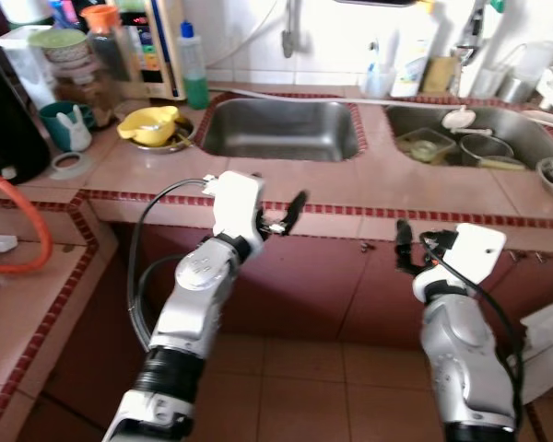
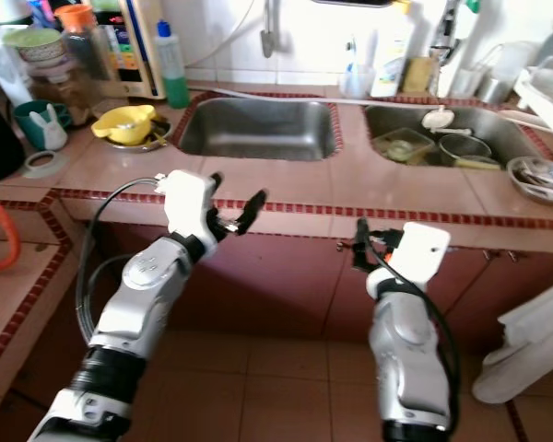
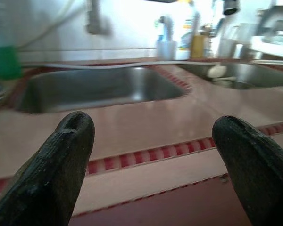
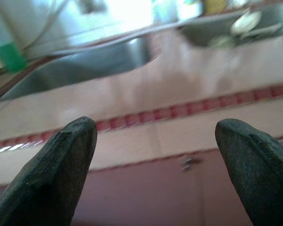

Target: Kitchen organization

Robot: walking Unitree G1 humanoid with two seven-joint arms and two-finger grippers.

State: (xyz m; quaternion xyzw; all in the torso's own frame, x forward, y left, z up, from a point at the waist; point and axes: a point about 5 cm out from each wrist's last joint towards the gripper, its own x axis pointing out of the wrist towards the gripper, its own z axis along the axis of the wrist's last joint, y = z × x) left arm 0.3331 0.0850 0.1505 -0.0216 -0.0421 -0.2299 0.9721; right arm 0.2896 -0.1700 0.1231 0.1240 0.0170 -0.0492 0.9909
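Two sinks, the left sink (image 1: 281,129) bare and the right sink (image 1: 470,138) holding dishes (image 1: 484,147), are sitting in the far counter (image 1: 350,198), while the left gripper (image 1: 276,214) and right gripper (image 1: 415,241) are hovering open near its front edge.

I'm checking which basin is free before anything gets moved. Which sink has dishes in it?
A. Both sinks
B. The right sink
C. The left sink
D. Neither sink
B: the right sink holds a container, a pot and a white ladle, while the left sink shows only bare steel.
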